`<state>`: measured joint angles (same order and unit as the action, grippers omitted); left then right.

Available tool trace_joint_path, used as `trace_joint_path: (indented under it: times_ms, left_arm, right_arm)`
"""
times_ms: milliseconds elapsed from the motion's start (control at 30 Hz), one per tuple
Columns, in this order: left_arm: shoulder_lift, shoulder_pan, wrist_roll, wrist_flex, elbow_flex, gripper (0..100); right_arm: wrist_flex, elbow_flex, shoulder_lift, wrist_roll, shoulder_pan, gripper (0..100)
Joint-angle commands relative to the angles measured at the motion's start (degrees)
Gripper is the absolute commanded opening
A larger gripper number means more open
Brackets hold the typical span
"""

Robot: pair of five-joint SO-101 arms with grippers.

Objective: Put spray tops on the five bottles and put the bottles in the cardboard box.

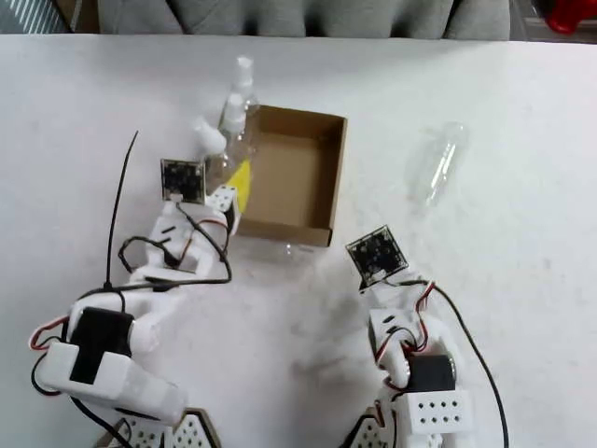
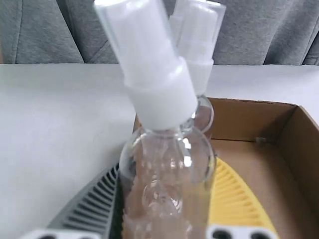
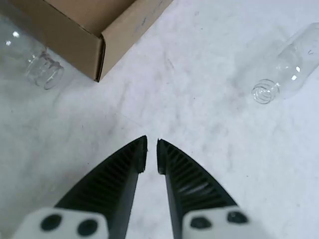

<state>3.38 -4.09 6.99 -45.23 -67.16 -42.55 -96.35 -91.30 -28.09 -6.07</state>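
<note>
My left gripper (image 2: 167,172) is shut on a clear bottle (image 2: 164,194) that carries a white spray top (image 2: 152,74) and tilts away from the box. From above, that bottle (image 1: 216,149) stands at the left wall of the cardboard box (image 1: 308,121), held by the left gripper (image 1: 229,182). A second topped bottle (image 1: 237,98) stands just behind it. My right gripper (image 3: 152,154) is slightly open and empty, low over the table. An open-necked bottle (image 3: 42,69) lies against the box's near corner (image 3: 99,37). Another topless bottle (image 3: 284,69) lies farther right.
The box floor (image 1: 294,182) is bare cardboard. The topless bottle (image 1: 437,163) lies on the white table to the right of the box. The right arm (image 1: 403,341) rests near the front edge. Grey upholstery lines the far side of the table.
</note>
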Motion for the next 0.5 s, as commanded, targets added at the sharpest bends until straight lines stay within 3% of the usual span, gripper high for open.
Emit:
trace_joint_path:
  times_ms: [0, 467]
  left_arm:
    - [-0.4, 0.9, -0.2, -1.2, 1.3, 2]
    - [-0.4, 1.5, -0.2, -1.2, 1.2, 2]
  right_arm:
    - [1.1, -0.8, -0.3, -0.8, 0.7, 1.7]
    - [1.1, -0.8, -0.3, -0.8, 0.7, 1.7]
